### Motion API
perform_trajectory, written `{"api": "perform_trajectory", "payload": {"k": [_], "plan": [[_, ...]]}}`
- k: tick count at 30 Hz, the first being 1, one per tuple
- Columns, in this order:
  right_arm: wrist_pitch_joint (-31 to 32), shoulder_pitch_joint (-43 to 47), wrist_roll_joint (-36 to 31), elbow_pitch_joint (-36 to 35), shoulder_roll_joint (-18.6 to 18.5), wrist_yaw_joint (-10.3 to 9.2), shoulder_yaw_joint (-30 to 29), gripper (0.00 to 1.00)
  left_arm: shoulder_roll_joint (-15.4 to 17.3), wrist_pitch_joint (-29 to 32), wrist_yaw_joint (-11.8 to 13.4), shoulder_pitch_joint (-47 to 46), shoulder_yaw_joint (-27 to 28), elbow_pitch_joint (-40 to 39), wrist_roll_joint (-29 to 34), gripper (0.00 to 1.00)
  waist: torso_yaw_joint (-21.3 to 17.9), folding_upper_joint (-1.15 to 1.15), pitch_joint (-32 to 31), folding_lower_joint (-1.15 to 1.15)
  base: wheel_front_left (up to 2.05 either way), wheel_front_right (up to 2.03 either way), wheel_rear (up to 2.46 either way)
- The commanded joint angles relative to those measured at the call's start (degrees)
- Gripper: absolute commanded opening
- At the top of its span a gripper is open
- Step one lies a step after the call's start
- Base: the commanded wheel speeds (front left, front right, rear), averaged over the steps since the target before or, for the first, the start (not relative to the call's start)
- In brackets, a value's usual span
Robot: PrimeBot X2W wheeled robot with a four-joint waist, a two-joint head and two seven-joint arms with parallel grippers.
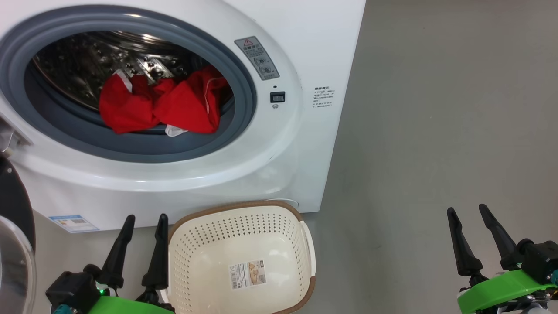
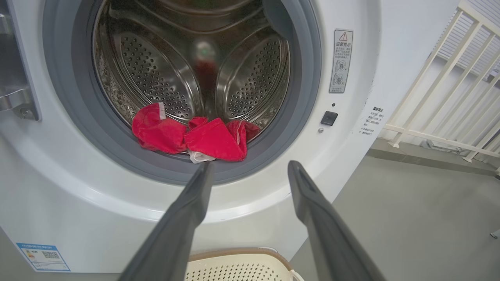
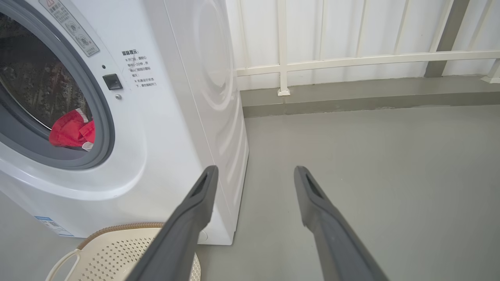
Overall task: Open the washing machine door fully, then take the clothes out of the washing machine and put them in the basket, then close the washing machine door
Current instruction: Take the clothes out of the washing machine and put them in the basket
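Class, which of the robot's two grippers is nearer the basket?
The left gripper, rising right beside the basket; the right gripper stands well apart from it, over grey floor.

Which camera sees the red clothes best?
The head view: looking down, the clothes show whole, folds clear. The left wrist view shows them whole too, front-on; the right wrist view shows one end behind the gasket.

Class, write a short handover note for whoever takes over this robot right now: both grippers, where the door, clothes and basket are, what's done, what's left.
Grippers: left gripper open, empty, beside the basket; right gripper open, empty, above the floor.
Things: washing machine door swung open at the left; clothes heaped at the front of the drum inside the washing machine; basket empty, on the floor before the machine.
Done: door open.
Left: clothes into basket, then close door.
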Motion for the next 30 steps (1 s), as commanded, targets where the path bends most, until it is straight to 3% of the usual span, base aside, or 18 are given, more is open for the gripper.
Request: {"api": "perform_trajectory", "payload": {"k": [1, 11, 17, 23, 30], "plan": [[-0.52, -1.23, 0.73, -1.39, -1.04, 0.36, 0.99, 1.00, 0.87, -0.29, 0.03, -1.26, 1.93, -0.99, 0.57, 1.00, 0.02, 0.00, 0.07, 0.00, 0.00, 0.00, 0.00], [-0.52, -2.47, 0.79, -1.62, -0.79, 0.36, 1.15, 1.00, 1.02, -0.29, 0.03, -2.99, 1.63, 0.33, 0.73, 1.00, -0.32, 0.00, 2.12, 0.00, 0.00, 0.00, 0.00], [-0.52, -4.34, 0.84, -2.06, -0.33, 0.36, 1.23, 1.00, 1.15, -0.29, 0.03, -9.27, 1.17, 3.56, 1.79, 1.00, -0.52, 0.00, 6.11, 0.00, 0.00, 0.00, 0.00], [-0.52, -6.73, 1.04, -2.22, 0.23, 0.36, 1.72, 1.00, 1.06, -0.29, 0.03, -19.10, 1.87, 11.82, 3.40, 1.00, -1.64, 0.00, 10.49, 0.00, 0.00, 0.00, 0.00], [-0.52, -9.25, 1.23, -2.28, 1.39, 0.36, 2.48, 1.00, 3.39, -0.29, 0.03, -30.75, 0.78, 24.49, 4.67, 1.00, -4.17, 0.00, 14.69, 0.00, 0.00, 0.00, 0.00]]}}
